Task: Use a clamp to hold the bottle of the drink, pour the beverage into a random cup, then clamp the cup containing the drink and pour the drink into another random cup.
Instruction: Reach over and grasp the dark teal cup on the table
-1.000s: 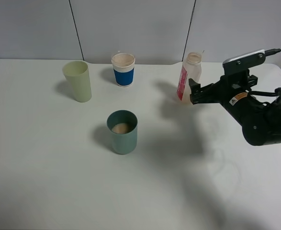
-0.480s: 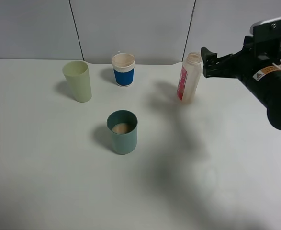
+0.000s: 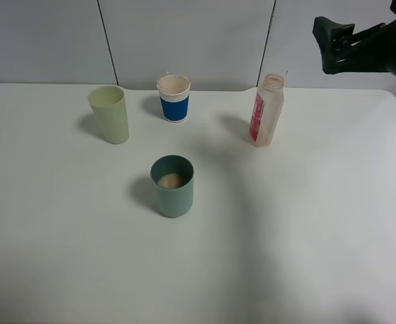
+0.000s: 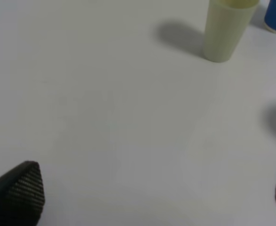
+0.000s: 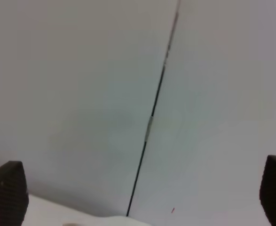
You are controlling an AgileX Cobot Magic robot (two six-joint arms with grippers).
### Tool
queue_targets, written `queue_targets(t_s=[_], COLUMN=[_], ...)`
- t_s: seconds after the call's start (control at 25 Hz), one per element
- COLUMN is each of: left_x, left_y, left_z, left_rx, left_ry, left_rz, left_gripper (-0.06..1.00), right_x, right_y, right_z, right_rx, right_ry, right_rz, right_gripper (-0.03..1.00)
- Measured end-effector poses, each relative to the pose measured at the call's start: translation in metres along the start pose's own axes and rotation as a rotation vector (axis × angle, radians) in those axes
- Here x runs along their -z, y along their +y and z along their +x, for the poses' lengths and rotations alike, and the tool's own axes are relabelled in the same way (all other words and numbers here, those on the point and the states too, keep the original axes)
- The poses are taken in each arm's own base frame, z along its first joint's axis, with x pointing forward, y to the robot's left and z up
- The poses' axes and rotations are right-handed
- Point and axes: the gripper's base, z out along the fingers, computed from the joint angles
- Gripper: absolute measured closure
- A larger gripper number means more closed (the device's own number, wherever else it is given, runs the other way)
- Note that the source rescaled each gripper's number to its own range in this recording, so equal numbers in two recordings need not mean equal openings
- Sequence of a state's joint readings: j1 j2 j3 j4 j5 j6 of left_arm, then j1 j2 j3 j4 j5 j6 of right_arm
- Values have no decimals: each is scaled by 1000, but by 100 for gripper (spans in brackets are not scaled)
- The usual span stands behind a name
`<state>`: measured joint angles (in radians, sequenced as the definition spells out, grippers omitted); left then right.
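We see the bottle [image 3: 267, 111] upright at two o'clock from the teal cup [image 3: 173, 186], which holds the drink mid-table [image 3: 305, 236]. The blue cup [image 3: 174, 98] stands at its twelve o'clock and the green cup [image 3: 110, 113] at eleven. Our right gripper [image 3: 326, 44] hangs spread and empty at the bottle's one o'clock. Our left gripper [image 4: 147, 197] is spread wide over bare table.

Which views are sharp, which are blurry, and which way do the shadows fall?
Exterior high: sharp, even light; pale green cup, teal cup and bottle cast soft shadows toward the picture's left. Left wrist: slightly soft, no glare. Right wrist: hazy, mostly wall.
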<state>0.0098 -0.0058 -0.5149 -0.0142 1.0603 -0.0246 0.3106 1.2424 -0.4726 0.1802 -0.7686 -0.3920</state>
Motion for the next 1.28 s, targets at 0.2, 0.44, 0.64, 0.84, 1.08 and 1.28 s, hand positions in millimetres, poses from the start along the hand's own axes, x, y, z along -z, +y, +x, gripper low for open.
queue_targets(t_s=[0.2,0.44,0.64,0.84,1.08,1.28], left_x=[0,0,0,0,0,0], left_y=[0,0,0,0,0,0], left_z=[0,0,0,0,0,0], left_rx=[0,0,0,0,0,0], left_ry=[0,0,0,0,0,0], left_rz=[0,0,0,0,0,0], left_gripper=[-6,-6,-6,-6,-6,-6], right_x=[22,51,68,88,117,141], right_y=[-3,-3,-5,-9,-16,-22], right_z=[-23,-34,-32,-33,-43,-46], right_rx=[44,14,-3,-5,-52,-94], right_ry=[5,104,215,295,292,296], right_rz=[-64,-162,-189,-197,-177,-153], right_gripper=[-1,-1,-1,-1,-1,-1])
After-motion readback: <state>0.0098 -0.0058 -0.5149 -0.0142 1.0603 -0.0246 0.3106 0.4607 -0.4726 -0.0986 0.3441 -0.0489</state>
